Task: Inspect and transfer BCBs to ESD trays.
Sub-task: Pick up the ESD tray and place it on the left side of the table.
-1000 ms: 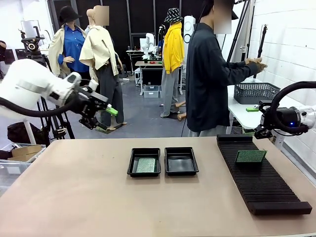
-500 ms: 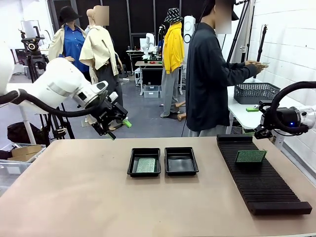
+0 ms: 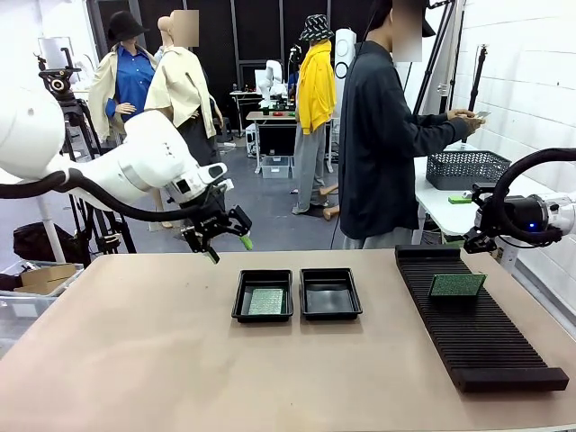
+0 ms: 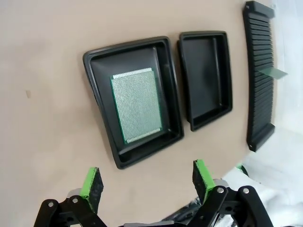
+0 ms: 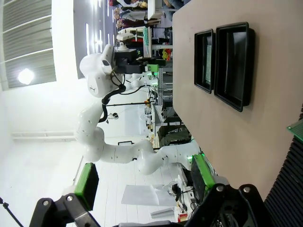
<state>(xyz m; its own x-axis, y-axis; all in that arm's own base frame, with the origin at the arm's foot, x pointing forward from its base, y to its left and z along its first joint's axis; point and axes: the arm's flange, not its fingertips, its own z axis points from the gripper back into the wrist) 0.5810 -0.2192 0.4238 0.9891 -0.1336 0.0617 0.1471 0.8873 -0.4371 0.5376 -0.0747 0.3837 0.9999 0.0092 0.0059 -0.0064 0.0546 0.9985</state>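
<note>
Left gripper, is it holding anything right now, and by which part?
Nothing is held. The left gripper stands open and empty; the green board lies flat in the tray, untouched.

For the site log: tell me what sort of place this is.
Likely a robotics lab or workshop: white robot arms flank a table holding black ESD trays, a green circuit board in one, a slotted rack beside.

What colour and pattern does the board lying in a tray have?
The board is green, with a fine grid of pale dots; best in the left wrist view.
</note>
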